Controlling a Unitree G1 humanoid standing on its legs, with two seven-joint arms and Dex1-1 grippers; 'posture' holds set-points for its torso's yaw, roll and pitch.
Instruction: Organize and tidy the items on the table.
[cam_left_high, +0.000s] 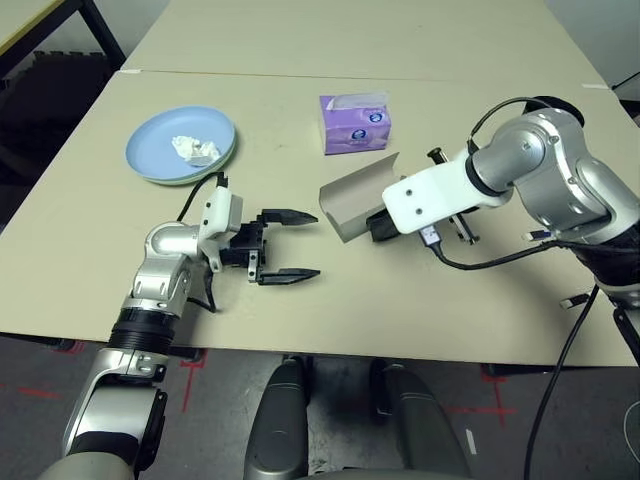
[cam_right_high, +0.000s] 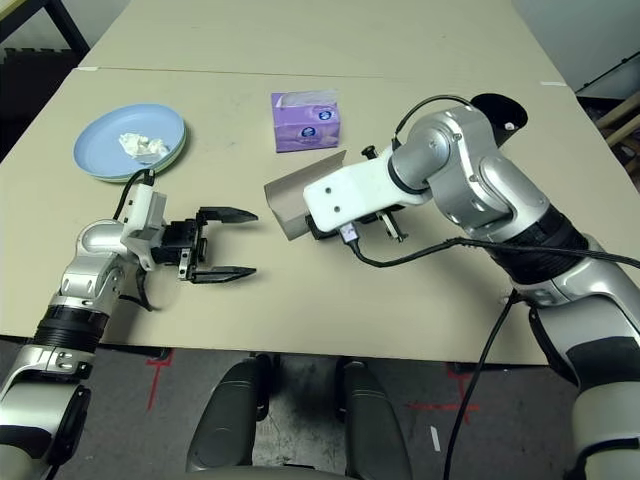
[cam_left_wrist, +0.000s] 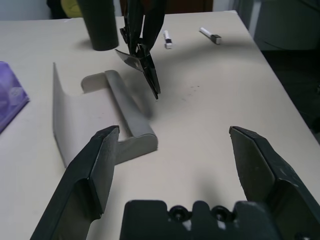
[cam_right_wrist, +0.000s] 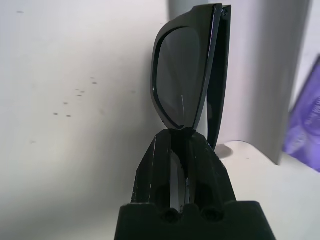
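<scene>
1. The large beige matte tabletop (cam_left_high: 300, 290) carries all items noted below.
2. The left gripper (cam_left_high: 288, 246), two black fingers on a silver forearm, hangs level just above the table near its front edge, pointing toward the robot's right. Its fingers (cam_left_wrist: 95, 172) stand wide apart with nothing between them.
3. The right gripper (cam_right_wrist: 179, 145) is raised above the table centre, angled downward. Its fingers are clamped together on folded black plastic sunglasses (cam_right_wrist: 187, 75), gripped at one end; the sunglasses hang clear of the table, as seen in the left wrist view (cam_left_wrist: 142, 55).
4. A grey oblong glasses case (cam_left_wrist: 100, 117) lies open on the table, lid up, directly beside and below the right gripper, between the two grippers.
5. A light blue round plate (cam_left_high: 181, 144) sits on the table's left side, well apart from the case. A crumpled white tissue (cam_left_high: 195, 148) lies in it.
6. A purple cardboard tissue box (cam_left_high: 355, 124) stands just beyond the case.
7. A black cylindrical cup (cam_left_wrist: 100, 25) stands on the table beyond the case, at the robot's right.
8. Two small white stick-like objects with dark ends (cam_left_wrist: 168, 39) lie near the cup.
</scene>
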